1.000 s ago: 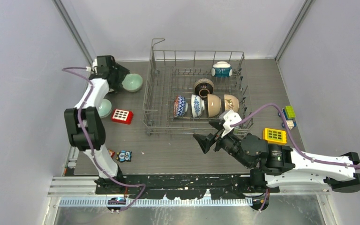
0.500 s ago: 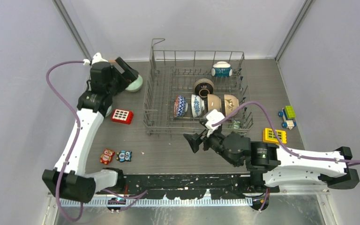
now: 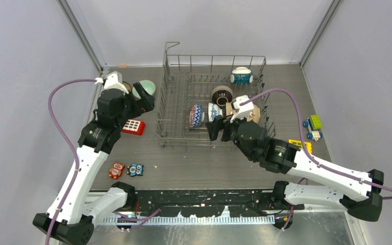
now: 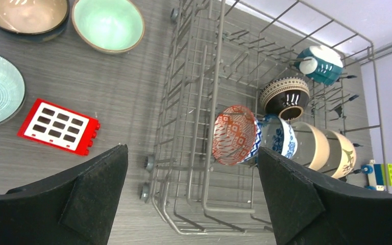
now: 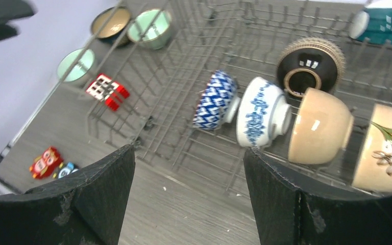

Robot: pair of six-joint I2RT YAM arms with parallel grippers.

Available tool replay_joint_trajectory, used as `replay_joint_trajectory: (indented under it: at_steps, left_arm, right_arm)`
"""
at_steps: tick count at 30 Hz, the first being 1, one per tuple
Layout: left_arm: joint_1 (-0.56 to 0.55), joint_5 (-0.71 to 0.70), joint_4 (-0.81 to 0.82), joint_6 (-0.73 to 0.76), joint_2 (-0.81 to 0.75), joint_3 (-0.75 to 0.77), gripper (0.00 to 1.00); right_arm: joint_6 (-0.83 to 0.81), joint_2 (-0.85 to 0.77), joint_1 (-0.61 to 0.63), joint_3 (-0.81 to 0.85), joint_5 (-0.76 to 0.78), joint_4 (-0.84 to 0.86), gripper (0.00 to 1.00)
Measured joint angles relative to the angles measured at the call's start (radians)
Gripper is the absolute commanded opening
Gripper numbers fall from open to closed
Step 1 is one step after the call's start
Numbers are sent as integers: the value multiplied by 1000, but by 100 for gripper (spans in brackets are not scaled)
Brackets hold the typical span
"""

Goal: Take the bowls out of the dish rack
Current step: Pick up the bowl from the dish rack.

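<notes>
Six bowls (image 5: 260, 120) in dish rack (image 3: 176, 102) beyond spread right gripper (image 5: 189, 153); left gripper (image 4: 192, 153) spread.

In the right wrist view, the frame edges cut off the teal-and-white round ceramic bowl (image 5: 388, 25) and the cream flower-painted round ceramic bowl (image 5: 388, 148).

Grey wood-grain tabletop (image 3: 194, 163) w/ pale lilac walls (image 3: 20, 76), even light.

Bright, even light here, shadows soft all round.
Left wrist view crisp; right wrist view smeared soft, with a white glint on the glossy cream ceramic bowl (image 5: 320, 126).
</notes>
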Motion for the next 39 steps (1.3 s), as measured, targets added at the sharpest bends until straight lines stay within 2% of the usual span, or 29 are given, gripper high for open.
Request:
replay_joint_trajectory:
  at_steps: [3,6,8,18,22,25,28,33,39]
  left_arm:
    - [0,0,-6,23,-12,-18,100]
    - [0,-2,-4,43,-22,-37,100]
    - [0,-2,-1,56,-32,-57,100]
    - [0,2,24,69,-102,-163,100]
    - [0,32,23,118,-110,-174,100]
    - [-6,54,18,163,-109,-173,100]
    - [-34,62,9,196,-105,-167,100]
    - [-81,66,-24,229,-96,-106,100]
    - [-85,94,-60,267,-48,108,100]
  right_arm:
    - [48,1,-92,3,-13,-29,84]
    - [75,3,-164,12,-13,-50,97]
    - [79,3,-190,14,-2,-48,100]
    - [74,8,-195,28,28,-32,100]
    - [72,15,-214,37,13,-45,100]
    - [84,47,-258,72,-15,-76,100]
    - [132,64,-357,91,-92,-103,100]
    - [227,64,-510,92,-189,-140,100]
    - [289,32,-573,92,-221,-186,100]
